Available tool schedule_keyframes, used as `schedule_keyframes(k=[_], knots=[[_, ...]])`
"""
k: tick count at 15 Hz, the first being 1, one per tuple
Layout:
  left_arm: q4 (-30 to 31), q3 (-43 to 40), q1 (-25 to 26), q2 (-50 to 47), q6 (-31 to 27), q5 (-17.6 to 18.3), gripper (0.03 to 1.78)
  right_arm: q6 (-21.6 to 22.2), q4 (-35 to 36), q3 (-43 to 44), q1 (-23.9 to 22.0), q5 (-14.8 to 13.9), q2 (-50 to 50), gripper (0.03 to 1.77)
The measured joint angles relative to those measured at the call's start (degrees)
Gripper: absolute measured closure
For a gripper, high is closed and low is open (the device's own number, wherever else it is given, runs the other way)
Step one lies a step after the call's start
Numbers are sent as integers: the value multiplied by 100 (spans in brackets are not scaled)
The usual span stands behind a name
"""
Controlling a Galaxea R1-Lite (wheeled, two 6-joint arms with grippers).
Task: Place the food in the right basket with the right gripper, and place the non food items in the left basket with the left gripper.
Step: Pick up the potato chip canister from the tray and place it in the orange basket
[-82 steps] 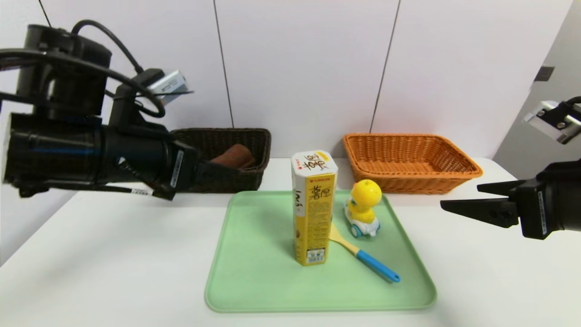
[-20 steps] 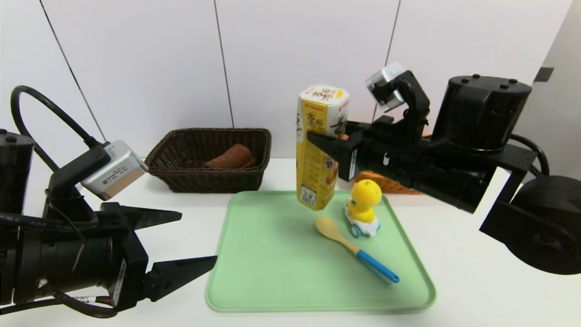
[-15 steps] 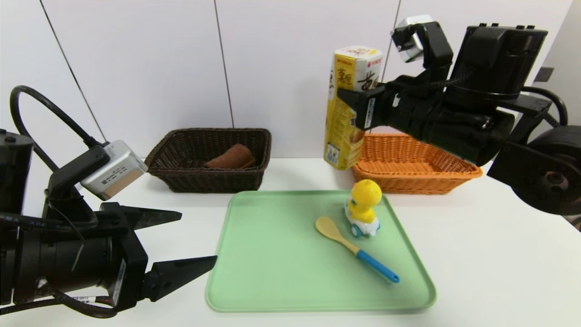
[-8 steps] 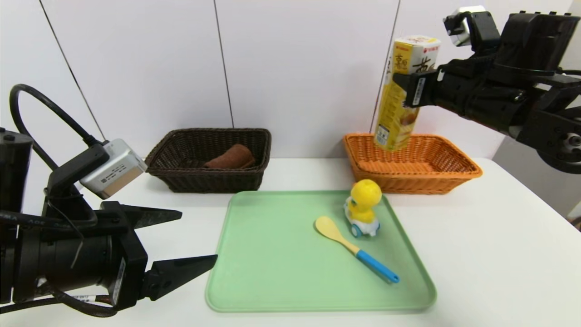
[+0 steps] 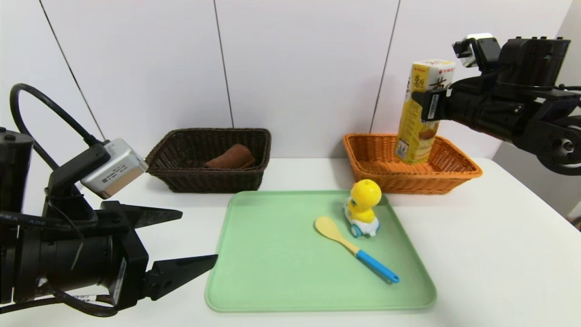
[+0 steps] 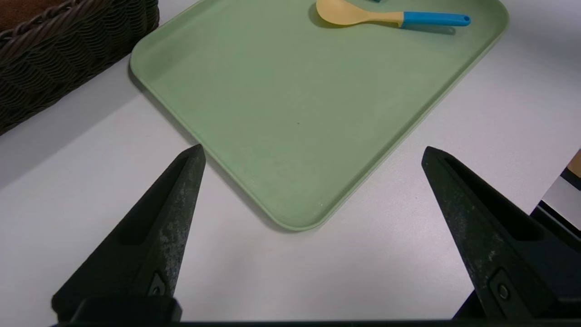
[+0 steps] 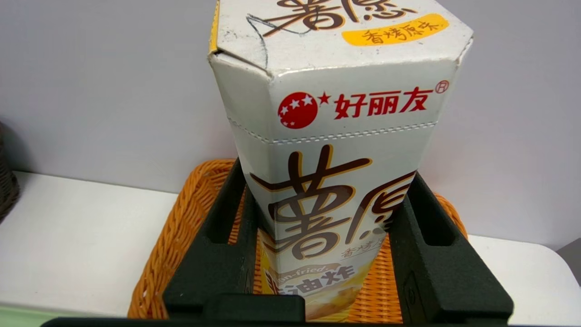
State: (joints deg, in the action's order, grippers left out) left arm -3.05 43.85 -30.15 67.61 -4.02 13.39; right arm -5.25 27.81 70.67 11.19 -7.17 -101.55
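Observation:
My right gripper (image 5: 429, 106) (image 7: 324, 181) is shut on the tall yellow-and-white snack carton (image 5: 422, 113) (image 7: 331, 150), which hangs slightly tilted with its lower end over the orange right basket (image 5: 454, 175) (image 7: 181, 231). The rolled brown towel (image 5: 231, 156) lies in the dark brown left basket (image 5: 204, 179) (image 6: 54, 68). On the green tray (image 5: 272, 272) (image 6: 272, 113) stand the yellow duck toy (image 5: 363, 204) and the blue-handled spatula (image 5: 354, 247) (image 6: 390, 16). My left gripper (image 5: 195, 238) (image 6: 313, 154) hangs open over the table beside the tray's near left corner, holding nothing.
Both baskets stand at the back of the white table (image 5: 499, 254) against the white wall. The tray lies in the middle in front of them.
The right arm carried the carton rightward from above the tray to over the orange basket and lowered it a little towards the basket. The left arm moved towards the front and down a little.

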Motion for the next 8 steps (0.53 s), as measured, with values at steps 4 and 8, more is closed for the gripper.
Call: schedule_keyframes(k=[4,8], knots=[[-1,-20,0,17,9,-2,12,2,24,66,-139,-21,-219,99],[-1,-26,0,63,9,1,12,9,46,380,-233,-88,-575,99]])
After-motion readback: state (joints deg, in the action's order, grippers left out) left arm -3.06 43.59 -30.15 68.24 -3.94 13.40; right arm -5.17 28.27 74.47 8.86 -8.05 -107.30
